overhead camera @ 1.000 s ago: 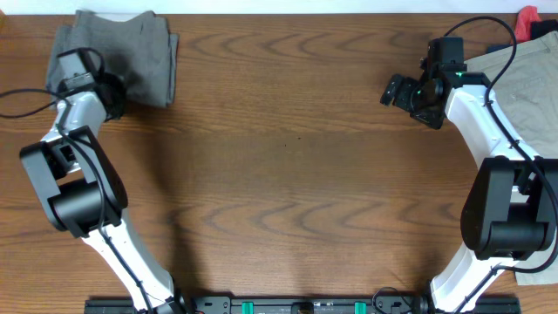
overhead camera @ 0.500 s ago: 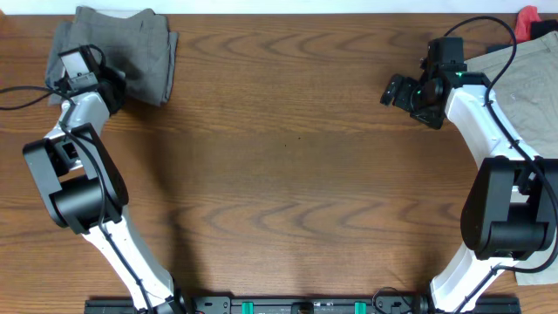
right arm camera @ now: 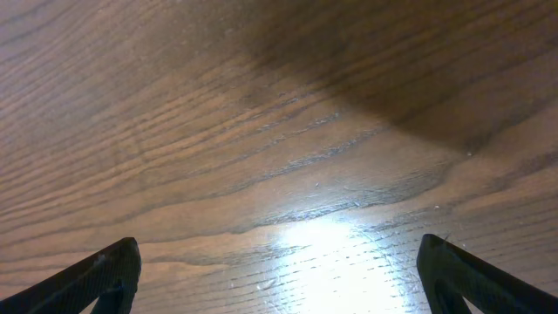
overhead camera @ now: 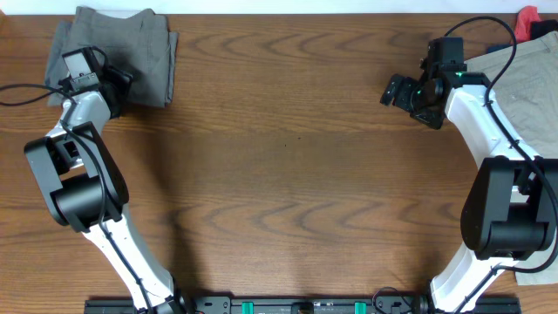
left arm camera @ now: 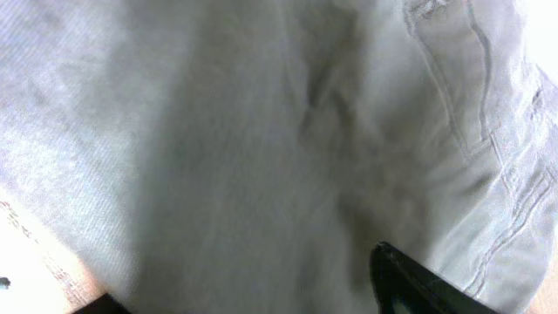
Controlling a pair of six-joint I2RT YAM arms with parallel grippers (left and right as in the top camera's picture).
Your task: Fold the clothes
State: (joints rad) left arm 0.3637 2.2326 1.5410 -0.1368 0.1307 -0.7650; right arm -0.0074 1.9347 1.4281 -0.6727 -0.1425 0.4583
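Wood table point(overhead camera: 288, 157). Gray shorts point(overhead camera: 144, 48) folded at far-left corner. L fingers point(left arm camera: 410, 279) spread just over cloth, holding nothing. R fingers point(right arm camera: 96, 275) wide apart over wood, beige trousers point(overhead camera: 532, 83) nearby. Risk: L snags top layer on withdrawal, fold undone.

Bench point(overhead camera: 288, 148): dark brown wood-grain top w/ wavy cathedral grain running L-R, fills nearly the whole overhead view. Thin white strip point(overhead camera: 279, 5) along the far edge, beyond the wood. Near edge: black rail point(overhead camera: 296, 306) w/ a few green bits on it, details too small to tell. Right wrist view is bench surface point(right arm camera: 261, 131) only, w/ fine grain lines, a bright glare patch point(right arm camera: 323, 240) low-centre and a dark soft-edged shadow point(right arm camera: 392, 70) across the upper right. Faint darker shading on the wood lower left in the overhead view.
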